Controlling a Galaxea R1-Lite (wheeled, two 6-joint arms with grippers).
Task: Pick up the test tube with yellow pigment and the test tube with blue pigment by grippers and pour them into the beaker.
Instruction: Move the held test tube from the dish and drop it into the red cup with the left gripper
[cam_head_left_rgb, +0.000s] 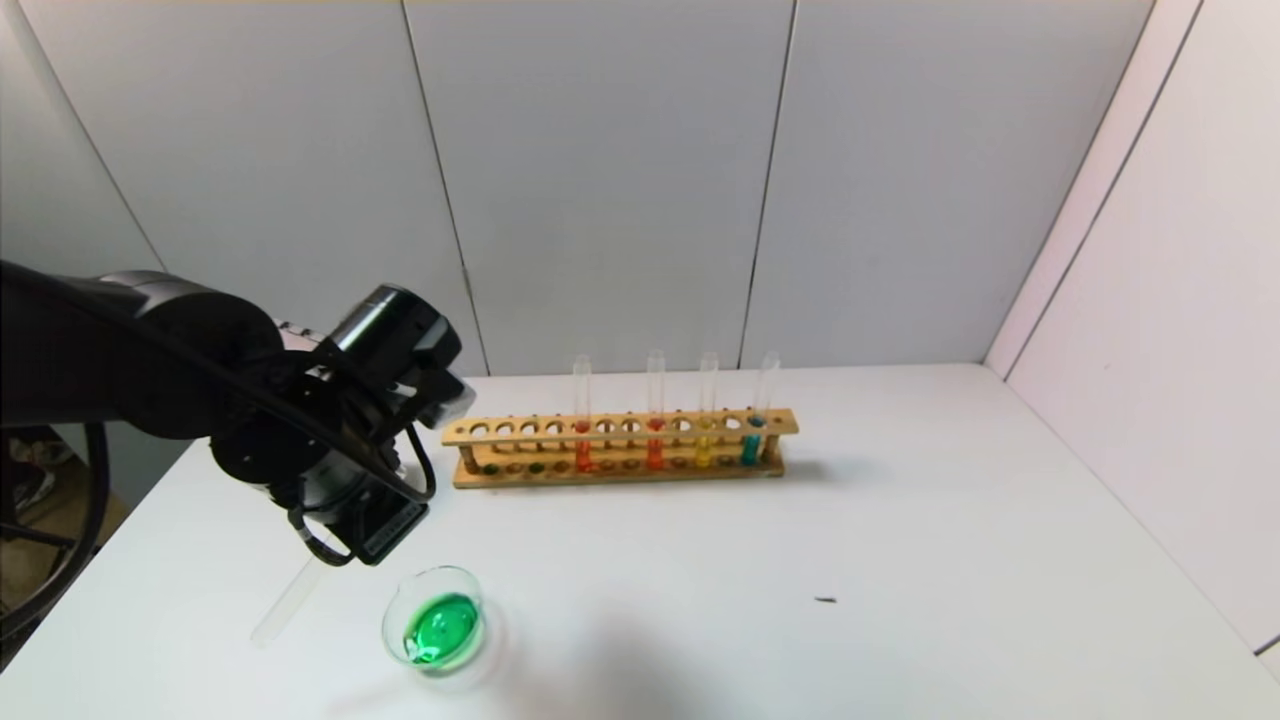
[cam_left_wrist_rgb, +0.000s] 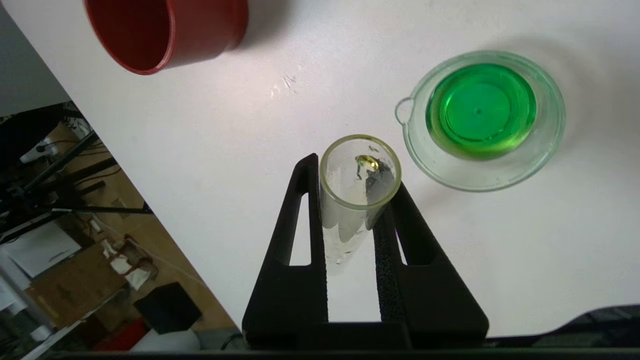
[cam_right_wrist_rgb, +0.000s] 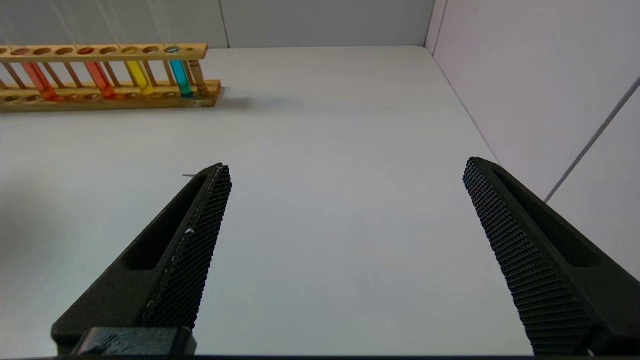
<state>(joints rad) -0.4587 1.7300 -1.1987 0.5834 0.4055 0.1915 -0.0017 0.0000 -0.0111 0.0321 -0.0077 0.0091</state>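
My left gripper (cam_left_wrist_rgb: 352, 172) is shut on a clear test tube (cam_left_wrist_rgb: 357, 170) that is almost empty, with one yellowish drop inside. In the head view this tube (cam_head_left_rgb: 285, 605) slants down and left below the wrist, just left of the beaker. The beaker (cam_head_left_rgb: 440, 573) holds green liquid and also shows in the left wrist view (cam_left_wrist_rgb: 425, 165). A tube with yellow liquid (cam_head_left_rgb: 705, 445) and a tube with blue liquid (cam_head_left_rgb: 752, 445) stand in the wooden rack (cam_head_left_rgb: 620, 468). They also show in the right wrist view, yellow (cam_right_wrist_rgb: 139, 77) and blue (cam_right_wrist_rgb: 180, 77). My right gripper (cam_right_wrist_rgb: 346, 165) is open and empty over bare table.
Two tubes of orange-red liquid (cam_head_left_rgb: 583, 450) stand in the same rack at the back of the white table. A dark red cup (cam_left_wrist_rgb: 165, 30) stands near the table's left edge. Grey walls close the back and right. A small dark speck (cam_head_left_rgb: 825, 600) lies on the table.
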